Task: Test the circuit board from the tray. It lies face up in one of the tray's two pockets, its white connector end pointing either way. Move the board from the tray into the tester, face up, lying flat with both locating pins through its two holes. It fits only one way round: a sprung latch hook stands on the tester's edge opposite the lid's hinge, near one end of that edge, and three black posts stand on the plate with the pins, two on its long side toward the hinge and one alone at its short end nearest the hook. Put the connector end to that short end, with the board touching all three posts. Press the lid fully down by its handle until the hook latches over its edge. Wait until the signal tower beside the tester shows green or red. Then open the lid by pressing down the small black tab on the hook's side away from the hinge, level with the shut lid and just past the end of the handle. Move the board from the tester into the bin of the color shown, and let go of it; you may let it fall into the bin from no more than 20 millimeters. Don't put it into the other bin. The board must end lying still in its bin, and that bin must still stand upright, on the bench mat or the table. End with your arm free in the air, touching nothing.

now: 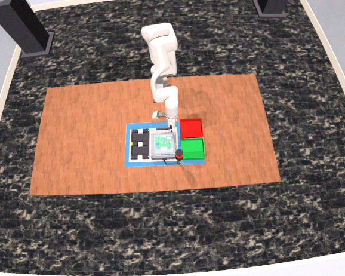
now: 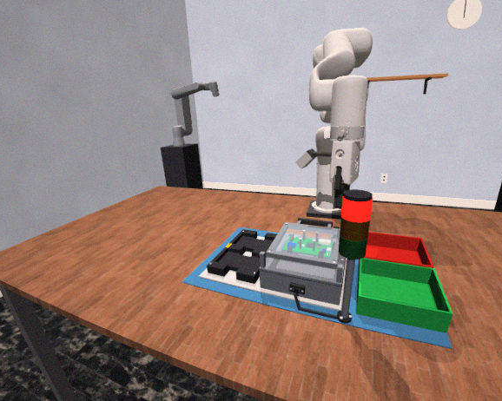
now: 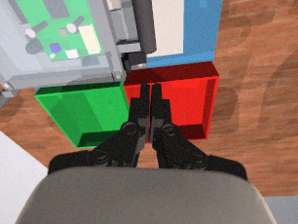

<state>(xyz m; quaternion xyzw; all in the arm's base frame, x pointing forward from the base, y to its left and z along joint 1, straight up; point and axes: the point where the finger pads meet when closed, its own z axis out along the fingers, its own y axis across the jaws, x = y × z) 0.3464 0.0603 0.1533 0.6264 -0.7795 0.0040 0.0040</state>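
Tool [image 3: 146, 90] fully closed, holding nothing; fingertips beside the tester's [image 3: 63, 73] corner, left of the red bin [image 3: 195, 93].
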